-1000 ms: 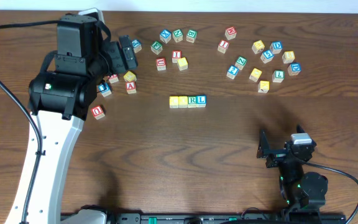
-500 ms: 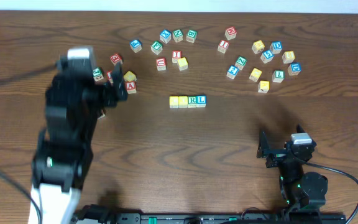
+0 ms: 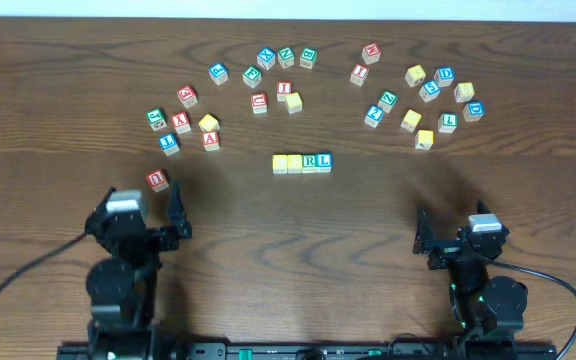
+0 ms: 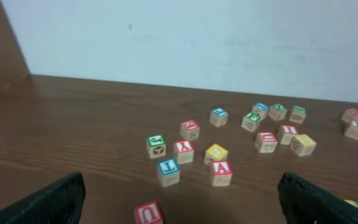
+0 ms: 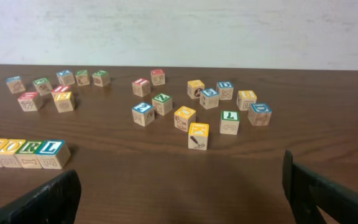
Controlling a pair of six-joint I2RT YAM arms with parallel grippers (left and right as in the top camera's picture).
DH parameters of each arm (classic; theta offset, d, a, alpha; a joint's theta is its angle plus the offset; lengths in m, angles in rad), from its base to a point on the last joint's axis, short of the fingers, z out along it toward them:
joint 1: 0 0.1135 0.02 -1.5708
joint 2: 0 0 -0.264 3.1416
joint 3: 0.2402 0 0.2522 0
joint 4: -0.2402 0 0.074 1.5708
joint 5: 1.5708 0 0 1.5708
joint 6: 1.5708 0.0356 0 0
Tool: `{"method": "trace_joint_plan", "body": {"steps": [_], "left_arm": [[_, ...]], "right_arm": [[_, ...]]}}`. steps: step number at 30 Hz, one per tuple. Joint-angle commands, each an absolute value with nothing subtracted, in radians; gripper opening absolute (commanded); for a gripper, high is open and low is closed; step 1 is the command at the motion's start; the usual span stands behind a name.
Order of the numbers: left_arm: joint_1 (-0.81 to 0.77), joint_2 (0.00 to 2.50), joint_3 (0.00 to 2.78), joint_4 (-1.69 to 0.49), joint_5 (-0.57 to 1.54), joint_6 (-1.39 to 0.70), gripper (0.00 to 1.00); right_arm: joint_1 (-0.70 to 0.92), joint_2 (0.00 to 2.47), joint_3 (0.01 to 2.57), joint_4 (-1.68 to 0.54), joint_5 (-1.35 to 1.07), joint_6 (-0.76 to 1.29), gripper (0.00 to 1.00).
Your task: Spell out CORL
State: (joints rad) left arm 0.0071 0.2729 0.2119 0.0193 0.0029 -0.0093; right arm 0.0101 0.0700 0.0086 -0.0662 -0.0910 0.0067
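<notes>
My left pincer and right pincer both gape wide and hold nothing, near the front edge of the table. The CORL row sits mid-table, its cubes touching, well apart from both pincers.

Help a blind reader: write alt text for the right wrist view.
Four small wooden alphabet cubes stand touching in a row reading CORL at lower left on a dark wooden table, with many loose lettered cubes scattered behind, before a white wall. The right gripper is open, black fingers at the bottom corners.
</notes>
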Motion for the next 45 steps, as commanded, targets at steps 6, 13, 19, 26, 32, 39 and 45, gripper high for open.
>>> {"method": "trace_joint_plan", "body": {"steps": [6,13,19,26,32,39,45], "left_arm": [[0.04,0.087,0.062,0.028,0.019,0.007,0.98],[0.045,0.034,0.004,-0.022,0.019,0.006,0.97],[0.045,0.001,0.004,-0.068,0.018,0.007,0.97],[0.046,0.001,0.004,-0.071,0.015,0.007,0.98],[0.046,0.001,0.004,-0.07,0.015,0.007,0.98],[0.046,0.005,0.004,-0.07,0.015,0.007,0.98],[0.046,0.005,0.004,-0.07,0.015,0.007,0.98]], "right_arm": [[0.001,0.067,0.006,-0.067,-0.097,0.006,0.99],[0.001,0.067,0.006,-0.067,-0.097,0.006,0.99],[0.001,0.067,0.006,-0.067,-0.097,0.006,0.99],[0.001,0.067,0.006,-0.067,-0.097,0.006,0.99],[0.001,0.067,0.006,-0.067,-0.097,0.006,0.99],[0.001,0.067,0.006,-0.067,-0.097,0.006,0.99],[0.001,0.067,0.006,-0.067,-0.097,0.006,0.99]]}}
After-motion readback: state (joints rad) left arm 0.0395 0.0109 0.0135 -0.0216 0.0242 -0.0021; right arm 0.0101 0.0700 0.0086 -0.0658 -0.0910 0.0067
